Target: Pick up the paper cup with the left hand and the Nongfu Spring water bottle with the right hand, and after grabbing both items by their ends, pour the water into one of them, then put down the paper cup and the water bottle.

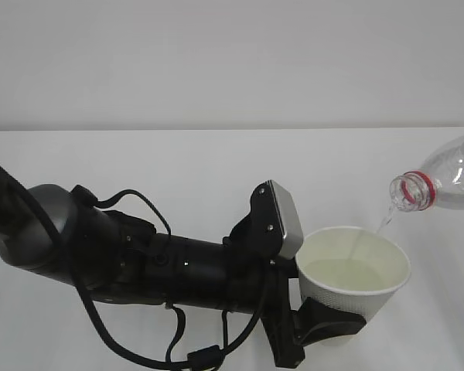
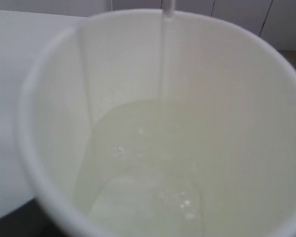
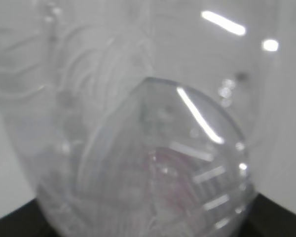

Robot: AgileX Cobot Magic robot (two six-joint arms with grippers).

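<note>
The paper cup [image 1: 354,277], partly filled, sits clamped low on its wall in the left claw [image 1: 325,325], raised above the white table [image 1: 178,170], as a thin stream of water [image 1: 385,222] falls from the tipped bottle [image 1: 441,182] at the frame's right edge. The stream lands close inside the cup's far rim, so a small drift of either arm could send it over the lip; a tighter squeeze might buckle the soft wall. The right claw is out of sight in the side view, and its own camera shows only the clear bottle [image 3: 138,123] filling the lens, evidently held at its base end.
</note>
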